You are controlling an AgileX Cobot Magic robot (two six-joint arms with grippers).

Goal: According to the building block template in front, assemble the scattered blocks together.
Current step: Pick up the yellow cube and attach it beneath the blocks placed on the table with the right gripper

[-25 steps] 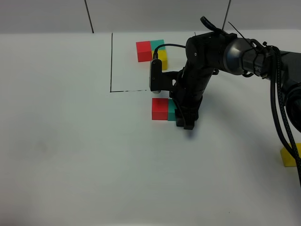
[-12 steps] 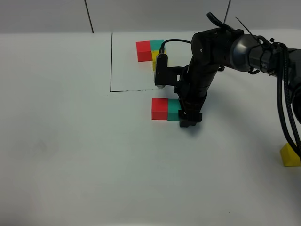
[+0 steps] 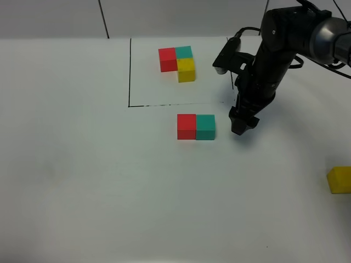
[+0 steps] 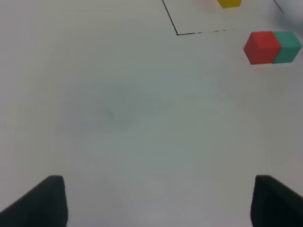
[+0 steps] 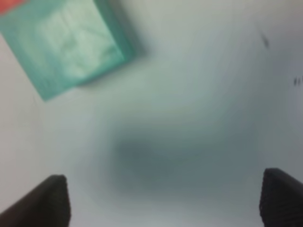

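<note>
The template (image 3: 179,61), an L of red, teal and yellow cubes, sits inside a thin black drawn frame at the back. In front of the frame a loose red cube (image 3: 186,126) and a loose teal cube (image 3: 205,127) stand side by side, touching. They also show in the left wrist view, red (image 4: 261,47) and teal (image 4: 287,46). The loose yellow cube (image 3: 340,179) lies far right. My right gripper (image 3: 242,125) is open and empty, just right of the teal cube (image 5: 66,42), not touching it. My left gripper (image 4: 156,203) is open and empty, outside the exterior high view.
The black frame line (image 3: 130,71) runs down the table's back left and turns right along its front (image 3: 164,104). White table (image 3: 109,192) all around. The right arm (image 3: 285,44) reaches in from the back right.
My right gripper let go of the teal cube beside the red one, then lifted and moved right, away from it. The yellow cube at the far right is no longer covered by the cables.
</note>
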